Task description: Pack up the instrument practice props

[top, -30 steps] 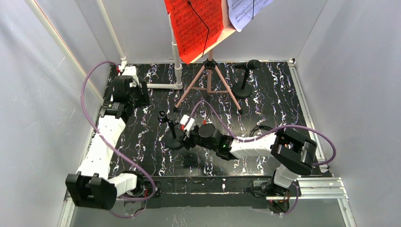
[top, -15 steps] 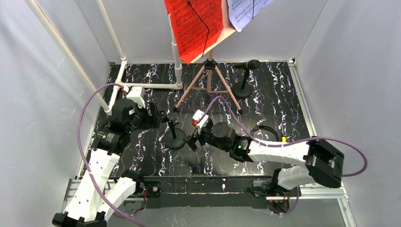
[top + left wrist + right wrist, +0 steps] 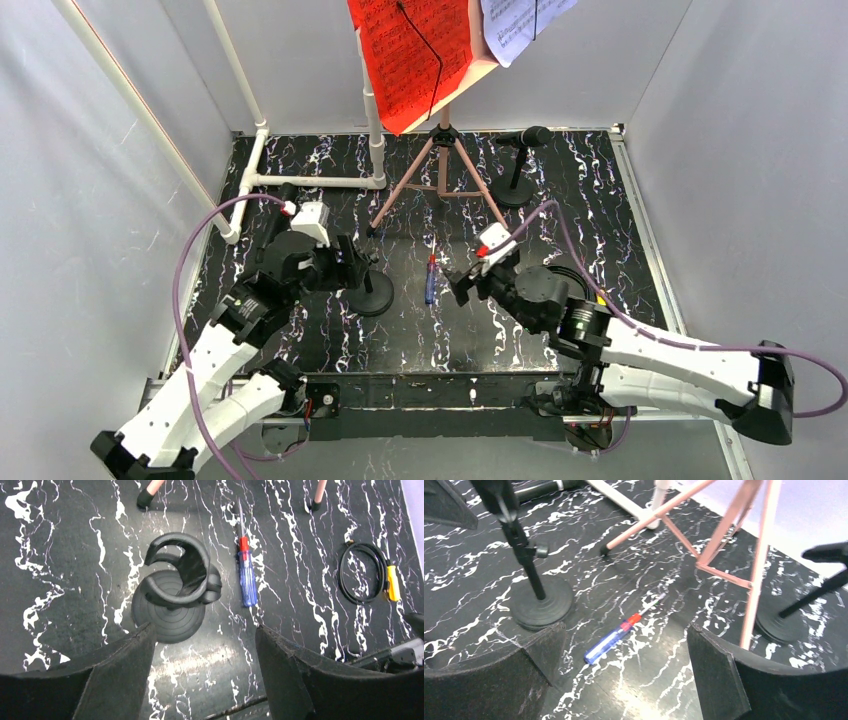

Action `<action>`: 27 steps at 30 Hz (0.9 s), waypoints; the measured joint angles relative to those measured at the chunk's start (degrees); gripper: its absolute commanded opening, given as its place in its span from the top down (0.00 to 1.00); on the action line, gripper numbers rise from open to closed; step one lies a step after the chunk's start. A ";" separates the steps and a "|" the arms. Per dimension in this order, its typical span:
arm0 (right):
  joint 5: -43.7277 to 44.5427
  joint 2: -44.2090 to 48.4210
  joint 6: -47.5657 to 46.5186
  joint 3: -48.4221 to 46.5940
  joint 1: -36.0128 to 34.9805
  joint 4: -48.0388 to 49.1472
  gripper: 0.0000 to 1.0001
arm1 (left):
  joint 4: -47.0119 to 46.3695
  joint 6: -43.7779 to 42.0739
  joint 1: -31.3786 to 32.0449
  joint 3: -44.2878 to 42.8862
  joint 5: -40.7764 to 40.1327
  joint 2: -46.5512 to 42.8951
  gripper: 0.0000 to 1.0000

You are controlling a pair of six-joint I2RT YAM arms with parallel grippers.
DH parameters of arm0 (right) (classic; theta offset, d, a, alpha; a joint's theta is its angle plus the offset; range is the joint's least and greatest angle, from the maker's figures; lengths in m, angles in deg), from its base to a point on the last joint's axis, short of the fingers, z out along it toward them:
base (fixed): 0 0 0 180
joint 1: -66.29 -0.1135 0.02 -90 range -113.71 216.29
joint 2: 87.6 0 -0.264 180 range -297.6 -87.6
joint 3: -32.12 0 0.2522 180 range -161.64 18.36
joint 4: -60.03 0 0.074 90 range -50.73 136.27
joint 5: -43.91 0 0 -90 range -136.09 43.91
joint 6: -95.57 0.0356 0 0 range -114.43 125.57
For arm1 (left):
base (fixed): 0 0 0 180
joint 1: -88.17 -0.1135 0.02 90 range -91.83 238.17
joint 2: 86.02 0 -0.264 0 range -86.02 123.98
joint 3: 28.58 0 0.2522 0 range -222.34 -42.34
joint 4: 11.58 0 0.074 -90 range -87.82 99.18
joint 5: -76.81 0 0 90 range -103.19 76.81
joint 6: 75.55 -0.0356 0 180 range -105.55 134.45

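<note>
Left arm swung in from the far-left corner; right arm drew back to the right, and a screwdriver [image 3: 247,580] now lies bare on the mat where that arm had been working.

Left gripper [image 3: 202,632]: released, fingers spread, hovering tilted just to the left of the near microphone stand [image 3: 171,614]. That stand sits upright, front-left of centre. Its C-shaped clip looks empty from above. The screwdriver lies just beside it, not touching.

Right gripper [image 3: 624,630]: released, nothing between the fingers.

Step in hand (judgement): left arm takes the near stand. Descend with fingers astride the thin post below the clip and clamp the post, not the springy clip. Lift vertically so the heavy round base hangs level. Keep clear of the screwdriver.

Count:
- microphone stands: 2; the far stand [image 3: 514,192] carries a microphone [image 3: 535,135]
- pink tripod rack [image 3: 441,170]: 1
- sheets: 2, red sheet [image 3: 410,55] and white sheet [image 3: 520,25], both on the rack
- screwdrivers: 2, one of them yellow-handled, by the coiled cable
- coiled cable [image 3: 361,572]: 1
</note>
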 measured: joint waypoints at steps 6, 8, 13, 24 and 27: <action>5.84 9.77 -0.28 0.09 0.00 -7.96 0.01 | -6.43 2.58 6.36 2.45 -10.23 3.93 0.30; 7.30 12.24 -0.26 0.09 0.00 -10.71 0.01 | -8.39 3.17 7.08 3.37 -12.41 5.05 0.32; 9.20 16.06 0.44 -1.49 0.00 -18.93 0.01 | -13.88 4.61 7.82 5.31 -17.11 8.96 0.36; 9.42 20.85 1.81 -8.68 0.00 -33.05 0.01 | -19.61 3.43 8.00 6.32 -24.35 12.50 0.51; 9.18 21.16 1.64 -10.45 0.00 -36.02 0.01 | -20.79 2.69 8.00 6.40 -25.64 13.29 0.52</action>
